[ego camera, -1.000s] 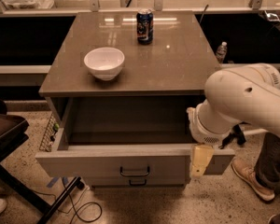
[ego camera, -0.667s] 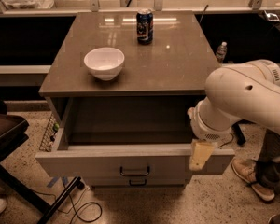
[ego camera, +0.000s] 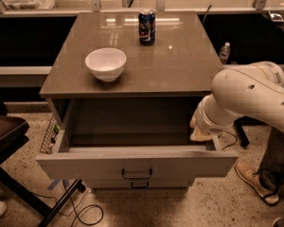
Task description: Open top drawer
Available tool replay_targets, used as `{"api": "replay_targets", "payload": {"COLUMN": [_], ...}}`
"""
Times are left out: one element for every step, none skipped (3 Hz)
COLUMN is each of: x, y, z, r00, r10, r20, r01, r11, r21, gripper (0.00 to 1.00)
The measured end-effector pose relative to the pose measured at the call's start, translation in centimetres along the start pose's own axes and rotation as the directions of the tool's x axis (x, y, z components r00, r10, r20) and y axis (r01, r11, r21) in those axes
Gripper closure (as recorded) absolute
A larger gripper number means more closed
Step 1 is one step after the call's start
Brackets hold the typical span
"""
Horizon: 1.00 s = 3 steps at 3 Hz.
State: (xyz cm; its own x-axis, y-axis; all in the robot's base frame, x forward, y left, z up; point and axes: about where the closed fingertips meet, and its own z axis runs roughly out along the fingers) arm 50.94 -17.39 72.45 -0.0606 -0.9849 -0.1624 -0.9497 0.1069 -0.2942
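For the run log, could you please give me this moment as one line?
top drawer: pulled far out | claw: by its right wall | countertop: white bowl, can

Drawn back since a second ago: hand (ego camera: 201,131), then hanging down over the right end of the top drawer (ego camera: 94,167) front, now behind that rim, just inside the open box's right side. Arm (ego camera: 255,91) shifted slightly right.

White bowl (ego camera: 105,63) and blue can (ego camera: 146,27) well apart on a brown tabletop (ego camera: 180,65); clear bottle (ego camera: 224,52) beyond its right edge.
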Motion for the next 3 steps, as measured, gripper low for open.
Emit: {"api": "replay_targets", "payload": {"x": [0.4, -0.5, -2.5], "y": [-1.1, 0.8, 2.7], "z": [1.4, 5.3, 8.1], "r00": [1.000, 0.993, 0.987], "r10": [0.000, -0.008, -0.044], "r20": [0.028, 0.115, 0.155], "r01": [-0.001, 0.007, 0.047], "r11": [0.9997, 0.9999, 0.9988], "r21": [0.025, 0.008, -0.014], "gripper": [0.83, 1.00, 1.00]}}
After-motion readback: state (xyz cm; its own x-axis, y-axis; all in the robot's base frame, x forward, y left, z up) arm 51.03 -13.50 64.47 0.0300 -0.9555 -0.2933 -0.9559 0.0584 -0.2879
